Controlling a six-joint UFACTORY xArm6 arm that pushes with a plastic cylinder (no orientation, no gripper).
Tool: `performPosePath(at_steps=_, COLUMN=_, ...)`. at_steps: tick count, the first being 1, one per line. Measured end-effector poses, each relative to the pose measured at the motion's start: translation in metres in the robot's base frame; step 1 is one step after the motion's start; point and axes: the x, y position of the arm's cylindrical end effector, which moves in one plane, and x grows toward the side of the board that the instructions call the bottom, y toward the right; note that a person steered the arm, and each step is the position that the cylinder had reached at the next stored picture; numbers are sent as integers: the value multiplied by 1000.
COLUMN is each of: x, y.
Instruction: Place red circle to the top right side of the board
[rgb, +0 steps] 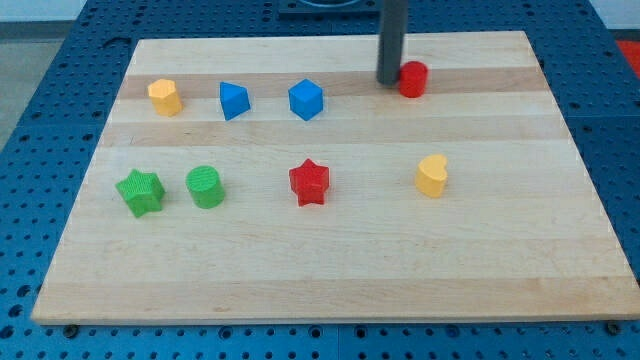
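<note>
The red circle is a short red cylinder on the wooden board, in the upper part a little right of the middle. My tip is the lower end of the dark rod coming down from the view's top. It stands right against the red circle's left side, touching or nearly touching it.
A blue cube, a blue block and a yellow block line the upper left. A red star, a yellow heart, a green circle and a green star lie across the middle row.
</note>
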Motion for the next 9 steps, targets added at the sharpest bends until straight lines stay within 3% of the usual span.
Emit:
performPosePath(at_steps=2, x=3, y=17)
performPosePath(at_steps=4, x=30, y=-15)
performPosePath(at_steps=9, x=26, y=52)
